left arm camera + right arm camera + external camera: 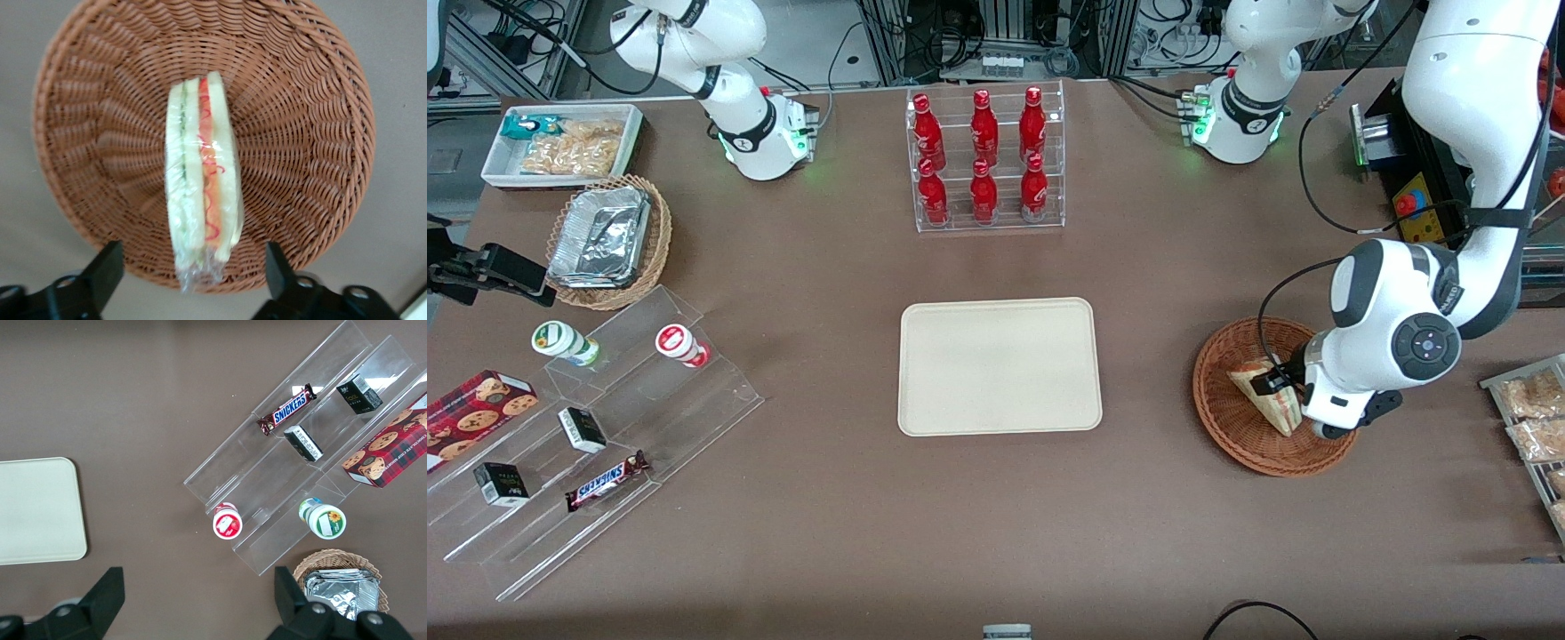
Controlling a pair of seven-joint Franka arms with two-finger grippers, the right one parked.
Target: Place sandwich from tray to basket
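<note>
Brown tabletop (827, 533) bears cream tray (1000, 366) and wicker basket (1214, 391). Wrapped sandwich (200, 173) lies in basket. Left gripper (194, 245) above basket, fingers apart. Placement step appears finished; next move calls for straight lift without nudging sandwich.

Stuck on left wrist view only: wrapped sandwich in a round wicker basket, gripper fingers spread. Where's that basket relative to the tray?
Observer: The basket is beside the cream tray, toward the working arm's end. The gripper is above the basket.
Operator: Any second basket?
Observer: Yes, a lighter wicker one toward the parked arm's end, holding a foil-covered package.
Operator: What's farther from the front camera than the tray?
Observer: A clear rack with six red bottles.
</note>
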